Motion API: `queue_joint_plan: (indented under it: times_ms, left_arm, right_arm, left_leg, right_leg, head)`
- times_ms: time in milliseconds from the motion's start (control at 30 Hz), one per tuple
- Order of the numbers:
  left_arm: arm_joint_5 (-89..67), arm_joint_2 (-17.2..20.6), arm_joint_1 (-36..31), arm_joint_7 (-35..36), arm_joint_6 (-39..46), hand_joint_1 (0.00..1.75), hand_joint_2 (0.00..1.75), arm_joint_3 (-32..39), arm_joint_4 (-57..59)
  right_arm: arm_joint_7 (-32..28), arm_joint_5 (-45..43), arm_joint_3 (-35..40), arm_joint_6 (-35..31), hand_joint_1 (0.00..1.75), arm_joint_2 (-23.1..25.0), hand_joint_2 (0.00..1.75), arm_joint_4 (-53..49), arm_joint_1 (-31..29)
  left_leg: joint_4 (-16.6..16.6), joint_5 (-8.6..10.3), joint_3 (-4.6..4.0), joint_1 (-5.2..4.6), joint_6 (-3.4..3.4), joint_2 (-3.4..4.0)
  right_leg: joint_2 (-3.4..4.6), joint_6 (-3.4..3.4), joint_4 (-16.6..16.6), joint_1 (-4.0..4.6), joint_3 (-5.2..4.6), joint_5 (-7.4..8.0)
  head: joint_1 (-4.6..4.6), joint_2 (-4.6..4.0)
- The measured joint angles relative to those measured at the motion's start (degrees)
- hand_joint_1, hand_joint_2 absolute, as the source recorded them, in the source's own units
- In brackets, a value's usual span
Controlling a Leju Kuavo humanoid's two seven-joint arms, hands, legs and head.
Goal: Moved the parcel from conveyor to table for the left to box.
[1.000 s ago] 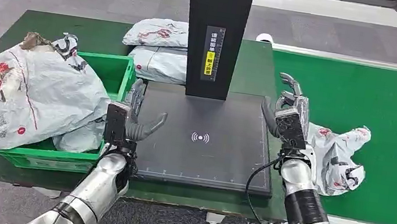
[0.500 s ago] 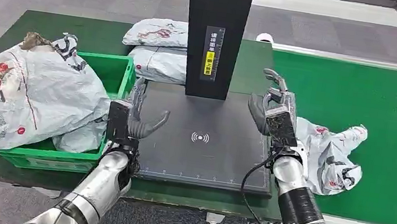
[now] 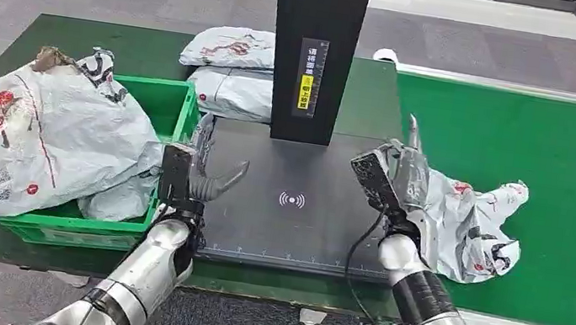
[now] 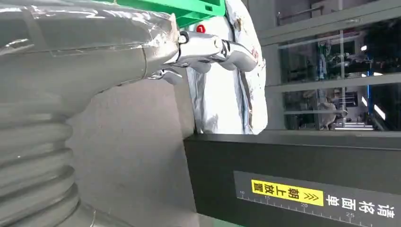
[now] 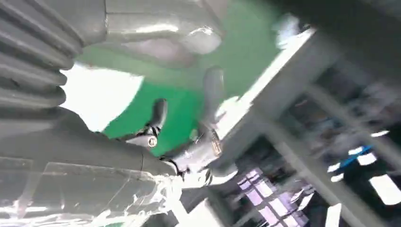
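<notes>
Head view: right robot hand sits at centre-right of frame, against the near edge of the grey parcel, which lies on the green conveyor at right. Its fingers are not closed on the bag. Left robot hand is spread and empty, lower left of centre over the dark scanner pad. Advice: get a firm pinch on the bag's bunched film, lift clear of the pad's edge, set it on the worktop near the left hand, short of the green crate.

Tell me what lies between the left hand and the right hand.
In the head view, a bare stretch of the dark scanner plate with its white wireless mark lies between the left hand and the right hand.
</notes>
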Motion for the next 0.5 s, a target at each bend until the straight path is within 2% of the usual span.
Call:
queue_joint_plan:
  times_ms: [100, 200, 367, 400, 500]
  left_arm:
    - [-0.1, 0.0, -0.2, 0.1, -0.2, 0.0, 1.75, 0.0, 0.4]
    - [0.0, -0.1, -0.3, 0.1, -0.5, 0.0, 1.75, 0.0, 0.8]
    - [0.0, -0.4, -0.3, 0.5, -0.7, 0.0, 1.75, 0.0, 1.1]
    - [0.0, -0.5, -0.3, 0.5, -0.8, 0.0, 1.75, 0.0, 1.1]
    - [0.0, -0.5, -0.3, 0.6, -1.0, 0.0, 1.75, 0.0, 1.1]
  right_arm:
    - [2.8, 2.5, -2.5, -2.4, 0.0, -2.4, 0.0, 6.0, 0.0]
    - [6.6, 4.6, -4.5, -2.5, 0.0, -4.7, 0.0, 10.7, 0.0]
    - [9.6, 5.8, -7.6, -2.1, 0.0, -7.7, 0.0, 15.6, -0.2]
    - [10.2, 5.9, -8.0, -1.9, 0.0, -8.1, 1.75, 16.2, -0.3]
    - [11.6, 6.9, -8.7, -1.6, 0.0, -9.2, 1.75, 17.8, -0.5]
  left_leg:
    - [0.0, -0.01, -0.03, -0.04, 0.01, -0.09]
    - [0.0, -0.05, -0.03, -0.05, 0.05, -0.08]
    - [0.0, -0.06, -0.04, -0.05, 0.05, -0.07]
    - [0.0, -0.06, -0.04, -0.05, 0.05, -0.07]
    - [0.0, -0.05, -0.04, -0.04, 0.05, -0.07]
  right_leg:
    - [-0.05, 0.01, 0.0, -0.04, 0.01, 0.0]
    - [-0.04, 0.04, 0.0, -0.04, 0.0, -0.03]
    - [-0.02, 0.04, 0.0, -0.05, -0.04, -0.04]
    - [-0.02, 0.04, 0.0, -0.04, -0.05, -0.04]
    - [-0.02, 0.04, 0.0, -0.04, -0.05, -0.04]
  head:
    - [0.0, 0.0]
    - [0.0, 0.0]
    - [0.0, 0.0]
    - [0.0, 0.0]
    - [0.0, 0.0]
